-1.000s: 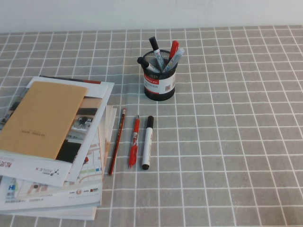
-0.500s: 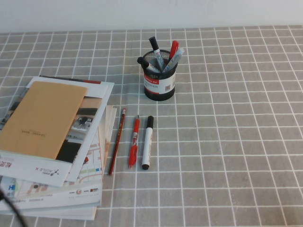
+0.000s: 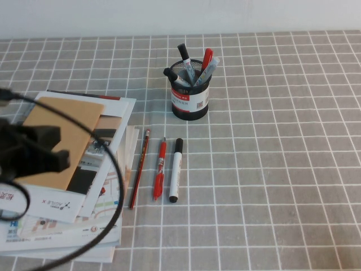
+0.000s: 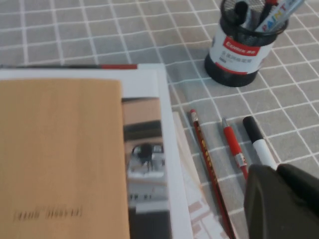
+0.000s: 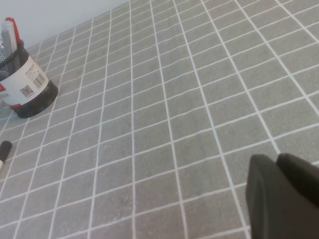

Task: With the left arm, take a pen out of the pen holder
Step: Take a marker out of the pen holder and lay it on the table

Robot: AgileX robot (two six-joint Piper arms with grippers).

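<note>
A black mesh pen holder stands upright at the table's middle back, with several markers and pens sticking out of it. It also shows in the left wrist view as the pen holder and in the right wrist view as the pen holder. My left gripper hovers over the stack of books at the left, well short of the holder. In its wrist view the left gripper is shut with nothing in it. My right gripper is shut over bare tiles, outside the high view.
A stack of books and magazines fills the left front, topped by a tan notebook. A red pencil, a red pen and a black-capped white marker lie side by side in front of the holder. A black cable loops over the books.
My left arm has come into the high view from the lower left and now hangs over the books, its cable trailing. Pens and holder have not moved.
</note>
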